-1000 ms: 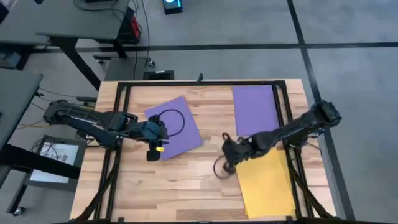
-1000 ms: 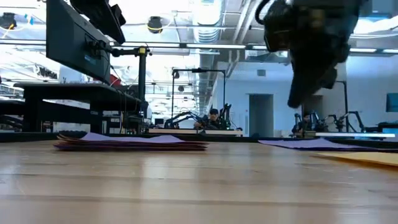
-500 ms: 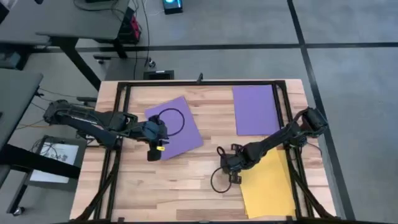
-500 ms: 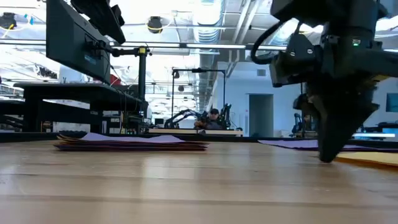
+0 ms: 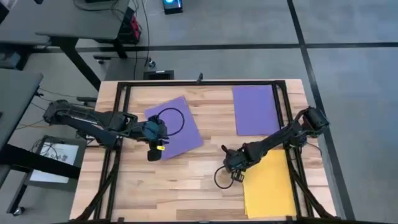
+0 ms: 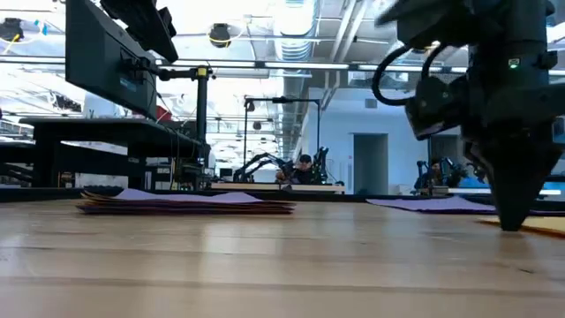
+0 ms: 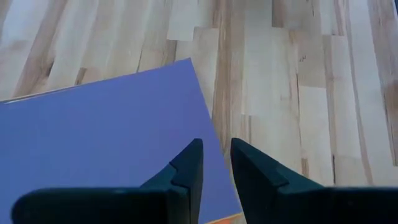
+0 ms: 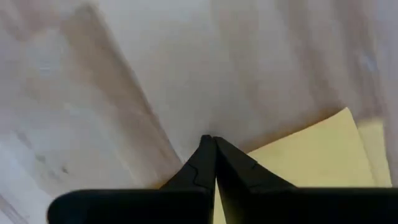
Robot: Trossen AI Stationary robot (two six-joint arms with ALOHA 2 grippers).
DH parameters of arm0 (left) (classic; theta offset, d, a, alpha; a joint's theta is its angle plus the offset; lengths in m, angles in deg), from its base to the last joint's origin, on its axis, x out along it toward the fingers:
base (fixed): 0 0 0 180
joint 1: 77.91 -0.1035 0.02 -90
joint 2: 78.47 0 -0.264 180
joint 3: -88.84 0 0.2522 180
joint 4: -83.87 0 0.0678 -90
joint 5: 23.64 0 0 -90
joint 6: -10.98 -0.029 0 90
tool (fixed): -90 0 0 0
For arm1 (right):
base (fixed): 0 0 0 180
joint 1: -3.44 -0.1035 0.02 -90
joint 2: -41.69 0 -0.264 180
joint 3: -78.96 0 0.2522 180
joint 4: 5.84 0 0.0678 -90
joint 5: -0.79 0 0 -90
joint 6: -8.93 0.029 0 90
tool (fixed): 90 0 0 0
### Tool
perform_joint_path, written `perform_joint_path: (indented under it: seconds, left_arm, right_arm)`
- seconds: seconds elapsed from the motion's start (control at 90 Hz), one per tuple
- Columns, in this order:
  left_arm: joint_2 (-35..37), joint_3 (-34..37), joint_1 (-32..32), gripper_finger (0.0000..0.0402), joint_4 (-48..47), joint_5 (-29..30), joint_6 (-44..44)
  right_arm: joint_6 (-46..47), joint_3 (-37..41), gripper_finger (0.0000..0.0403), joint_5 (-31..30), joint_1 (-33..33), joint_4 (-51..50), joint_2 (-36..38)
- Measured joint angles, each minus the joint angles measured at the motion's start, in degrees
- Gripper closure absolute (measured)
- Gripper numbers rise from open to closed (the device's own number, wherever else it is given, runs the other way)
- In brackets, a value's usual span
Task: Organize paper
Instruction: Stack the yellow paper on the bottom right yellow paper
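A tilted stack of paper with a purple sheet on top (image 5: 177, 127) (image 7: 112, 137) lies left of centre, and an orange edge (image 7: 227, 219) peeks out under it. A single purple sheet (image 5: 255, 110) lies flat at the far right. A yellow sheet (image 5: 268, 186) (image 8: 311, 155) lies flat at the near right. My left gripper (image 5: 153, 150) (image 7: 216, 163) hovers over the stack's near corner, narrowly open with nothing between its fingers. My right gripper (image 5: 233, 168) (image 8: 212, 140) is shut and points down at the yellow sheet's far left corner. My right gripper's shut fingertips (image 6: 510, 226) come down from above to table level beside the yellow sheet's far left corner (image 8: 261, 152). Whether they press the sheet or the bare wood I cannot tell. The sheet lies flat on the table.
A black frame runs round the work area, with rails at the left (image 5: 122, 118) and right (image 5: 287, 118). A black cable loop (image 5: 173, 119) hangs over the purple stack and another (image 5: 219, 179) hangs by my right gripper. Bare wood (image 5: 186, 180) lies between the stack and the yellow sheet.
My right gripper has come down from well above the table to table level. It moved toward the near edge, then a little toward the right edge, ending at the yellow sheet's far left corner.
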Motion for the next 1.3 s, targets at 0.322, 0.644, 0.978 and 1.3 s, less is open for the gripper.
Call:
perform_joint_path:
  seconds: [0.322,0.644,0.978,1.3]
  left_arm:
    - [0.00,0.00,-0.01,0.0336,0.01,0.10,-1.05]
    - [0.00,0.00,-0.01,0.0336,-0.06,0.08,-1.25]
    - [0.00,0.00,-0.01,0.0336,-0.12,0.04,-3.80]
    - [0.00,0.00,-0.01,0.0336,-0.15,0.03,-3.93]
  right_arm:
    - [-1.62,-1.16,0.0403,-0.38,-0.09,-0.59,0.73]
    - [-1.60,-6.97,0.0403,-0.87,-3.82,5.26,3.99]
    - [1.64,-7.06,0.0403,-0.89,-23.21,17.70,-1.10]
    - [3.64,-7.04,0.0403,-1.13,-24.31,19.50,-4.11]
